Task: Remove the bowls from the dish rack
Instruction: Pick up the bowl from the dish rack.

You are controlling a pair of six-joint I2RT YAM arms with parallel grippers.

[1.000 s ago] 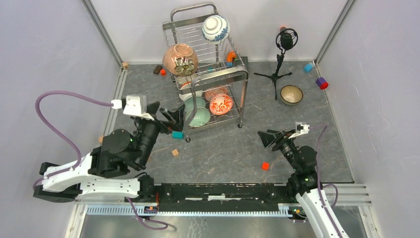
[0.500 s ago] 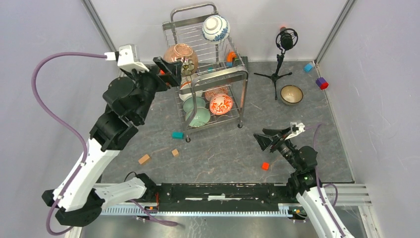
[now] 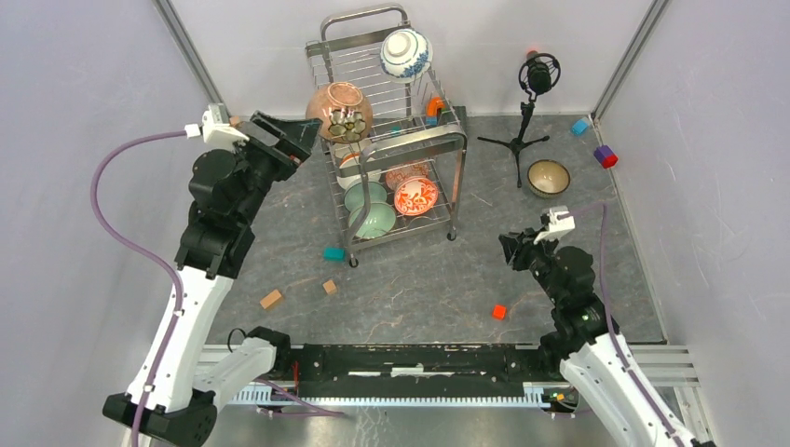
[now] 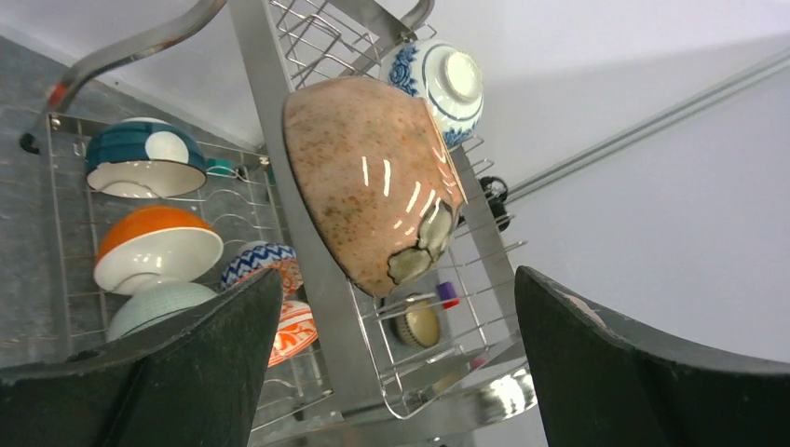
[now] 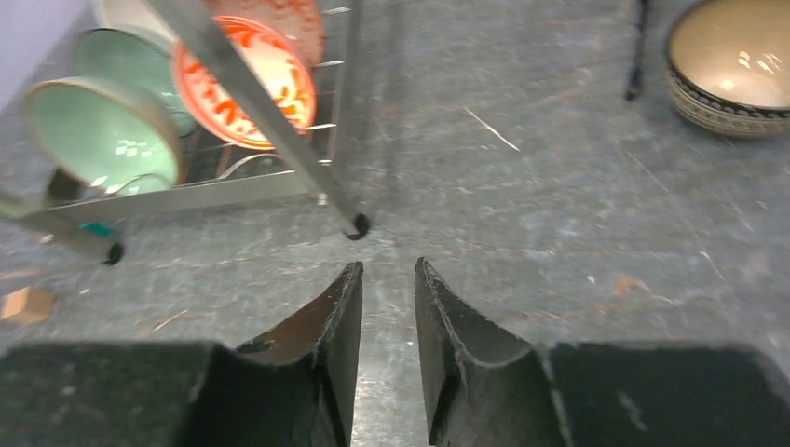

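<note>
Our left gripper (image 3: 293, 137) is hovering just left of the upper tier of the dish rack (image 3: 416, 140), fingers spread as wide as they go and gripping nothing. We are aiming it at the brown bowl (image 4: 368, 200), which is standing on edge at that tier's front left corner, untouched. We are reading this as the approach to a grasp. To do it well, we should be sending one finger over the speckled outer wall and the other into the mouth, so the rim is sitting deep between them. We should be closing only once both fingers are past the rim of the bowl, then lifting clear of the prongs before drawing away from the rack. At the back of the same tier the blue-and-white bowl (image 3: 405, 53) is leaning. On the lower tier the pale green bowl (image 3: 371, 219) and the red-and-white bowl (image 3: 415, 196) are sitting at the front, with the orange bowl (image 4: 154, 247) behind. A tan bowl (image 3: 548, 177) is lying mouth-up on the table well right of the rack, near the microphone tripod (image 3: 526, 130). The right gripper (image 5: 387, 279) is hanging over the table in front of the rack's right corner, fingers narrowly parted and empty. We are not seeing where the brown bowl is resting on the prongs, its mouth is hard to place, and overlapping bowls are making the lower tier's count uncertain.
</note>
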